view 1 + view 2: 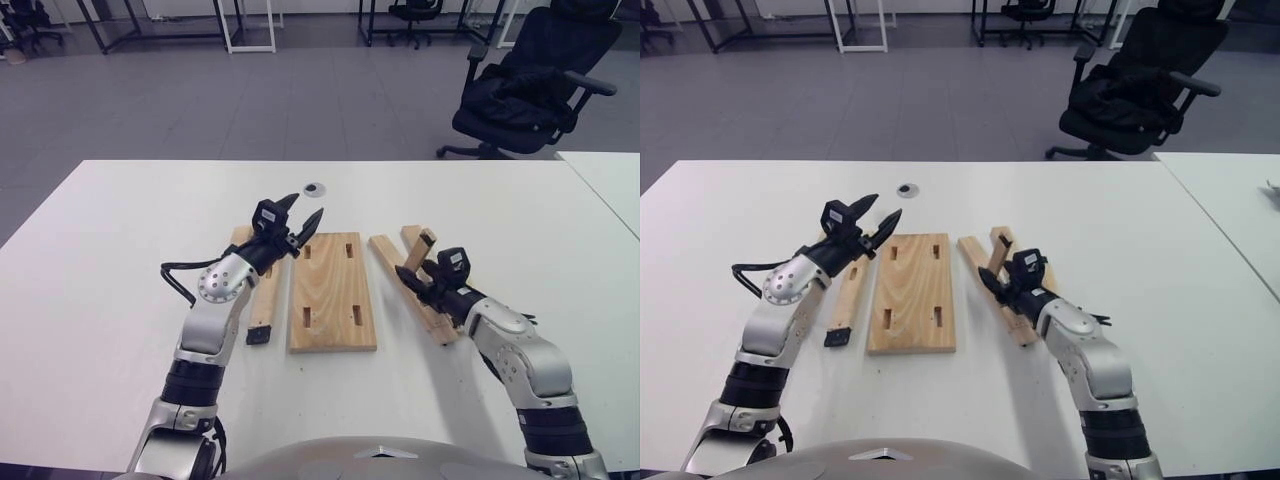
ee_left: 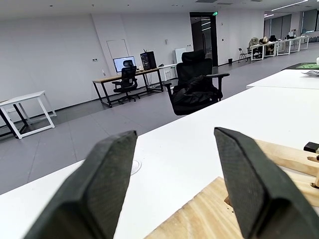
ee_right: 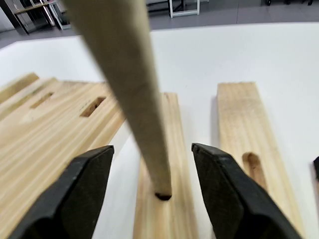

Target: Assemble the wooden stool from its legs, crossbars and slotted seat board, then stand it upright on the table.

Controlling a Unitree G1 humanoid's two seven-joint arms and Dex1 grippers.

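The slotted seat board point(image 1: 333, 290) lies flat at the table's middle. A leg plank point(image 1: 264, 295) lies along its left side. My left gripper point(image 1: 305, 210) hovers open over that plank's far end, near the board's far left corner, holding nothing. Right of the board lie two more leg planks point(image 1: 408, 285), point(image 3: 244, 119). A flat crossbar point(image 3: 134, 99) stands tilted in a hole of the nearer plank point(image 3: 167, 219). My right gripper point(image 1: 412, 272) is open around the crossbar, and its fingers point(image 3: 84, 194) do not touch it.
A round cable grommet point(image 1: 315, 188) is set in the table behind the board. A second white table point(image 1: 610, 180) begins at the right. A black office chair point(image 1: 530, 90) stands on the floor beyond. Bare tabletop surrounds the parts.
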